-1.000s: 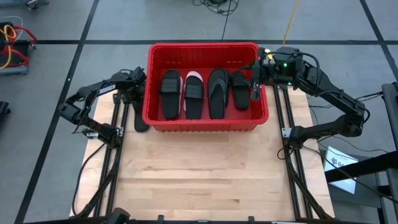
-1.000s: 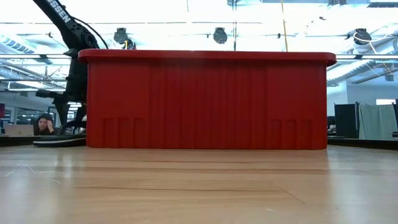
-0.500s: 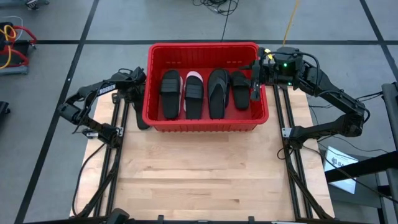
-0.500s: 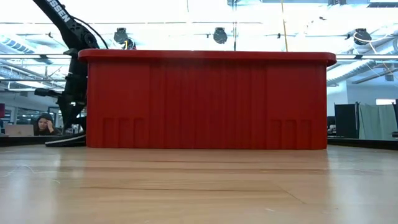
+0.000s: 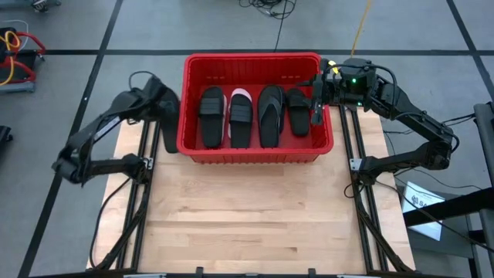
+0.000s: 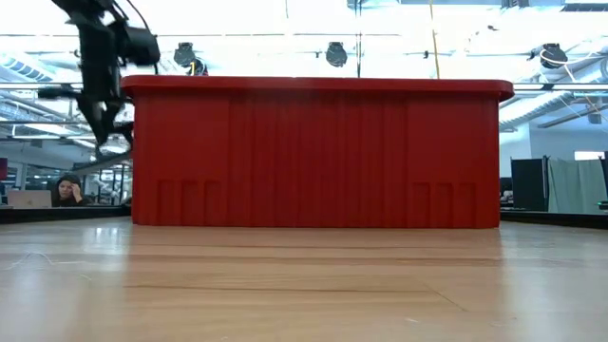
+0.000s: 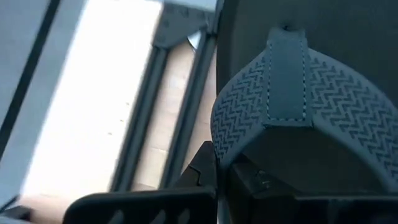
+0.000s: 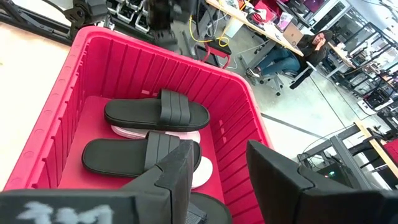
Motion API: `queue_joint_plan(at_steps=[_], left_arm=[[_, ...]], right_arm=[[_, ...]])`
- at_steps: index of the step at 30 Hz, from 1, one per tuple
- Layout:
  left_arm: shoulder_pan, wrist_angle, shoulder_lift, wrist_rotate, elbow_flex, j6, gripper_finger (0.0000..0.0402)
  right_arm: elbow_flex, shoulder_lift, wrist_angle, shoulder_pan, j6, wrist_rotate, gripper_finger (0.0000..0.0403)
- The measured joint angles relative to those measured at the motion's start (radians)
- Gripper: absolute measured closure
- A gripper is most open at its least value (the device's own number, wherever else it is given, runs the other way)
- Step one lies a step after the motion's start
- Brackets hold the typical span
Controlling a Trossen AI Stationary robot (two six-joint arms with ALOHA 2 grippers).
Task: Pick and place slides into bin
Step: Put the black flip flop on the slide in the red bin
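The red bin point(image 5: 255, 59) stands at the far middle of the table, with several slides lying flat inside, among them a black one point(image 5: 211, 116) on top of a pink-and-white one. My left gripper point(image 5: 168, 108) hangs beside the bin's left wall, shut on a black flip-flop point(image 7: 292, 93) that shows edge-on in the low view point(image 6: 100, 160). My right gripper point(image 5: 316, 104) hovers open over the bin's right end with nothing between its fingers point(image 8: 180, 168). My left gripper pinches the flip-flop's chevron-patterned thong strap point(image 7: 225, 146) between its two fingers, on one branch of the Y, coming from above. The flip-flop hangs below the fingers, tilted, clear of the table beside the bin's left wall point(image 6: 142, 152).
Bare wooden table top point(image 5: 247, 216) stretches from the bin to the near edge. Metal rails point(image 5: 147, 193) run along both table sides. A person sits at a desk in the room behind point(image 6: 66, 190).
My left gripper has shut on the flip-flop that lay on the table left of the bin and has risen. One end of the flip-flop came up first; now the whole flip-flop hangs clear of the table. The left arm has swung upward and outward.
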Motion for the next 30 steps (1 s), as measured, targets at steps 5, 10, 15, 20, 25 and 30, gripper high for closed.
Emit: queue_joint_plan(at_steps=[5, 10, 15, 20, 25, 30], left_arm=[[-0.068, -0.148, -0.124, -0.091, 0.091, -0.051, 0.0400], [-0.166, -0.242, -0.201, -0.181, 0.195, -0.128, 0.0401], [-0.275, -0.244, -0.224, -0.244, 0.287, -0.135, 0.0401], [-0.355, -0.219, -0.222, -0.294, 0.371, -0.133, 0.0401], [-0.445, -0.102, -0.221, -0.321, 0.409, -0.084, 0.0401], [-0.547, 0.117, -0.196, -0.337, 0.409, 0.056, 0.0401]], right_arm=[[0.000, 0.000, 0.000, 0.000, 0.000, 0.000, 0.0261], [0.000, 0.000, 0.000, 0.000, 0.000, 0.000, 0.0261], [0.000, 0.000, 0.000, 0.000, 0.013, 0.000, 0.0261], [0.000, 0.000, 0.000, 0.000, 0.054, 0.000, 0.0261], [0.000, 0.000, 0.007, 0.000, 0.093, 0.000, 0.0261], [0.000, 0.000, 0.038, 0.000, 0.125, 0.000, 0.0261]])
